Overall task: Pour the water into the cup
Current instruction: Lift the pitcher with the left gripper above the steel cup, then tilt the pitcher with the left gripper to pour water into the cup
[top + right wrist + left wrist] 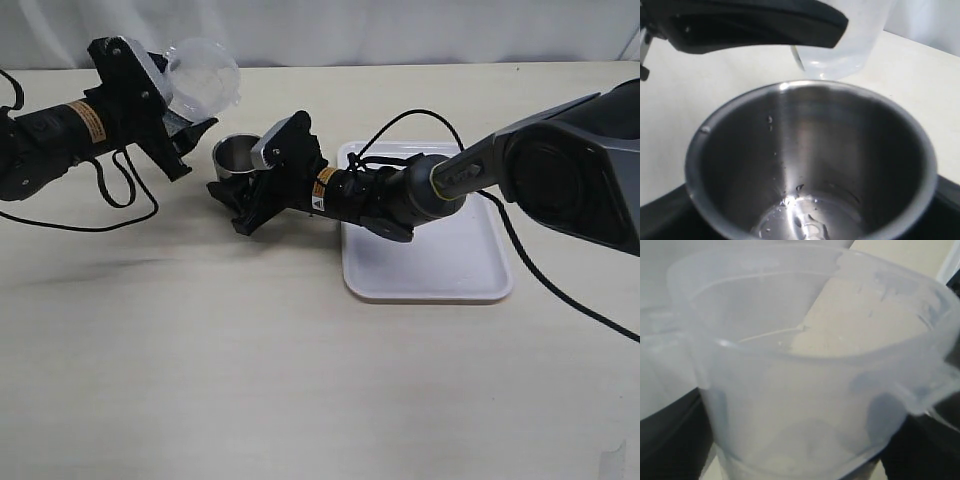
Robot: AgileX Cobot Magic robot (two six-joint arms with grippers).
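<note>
The steel cup (236, 152) stands left of the white tray, and my right gripper (243, 188) is shut around its body. In the right wrist view the cup (740, 165) fills the frame, with a little water (810, 222) and droplets at its bottom. My left gripper (178, 118) is shut on a clear plastic jug (205, 72) and holds it tilted in the air, up and to the left of the cup. The jug also fills the left wrist view (805, 390) and shows above the cup's rim in the right wrist view (840, 45). No stream of water shows.
A white tray (440, 260) lies on the table under the right arm's forearm. Black cables (120, 200) loop on the table beside the left arm. The pale tabletop (250, 370) stretches toward the front.
</note>
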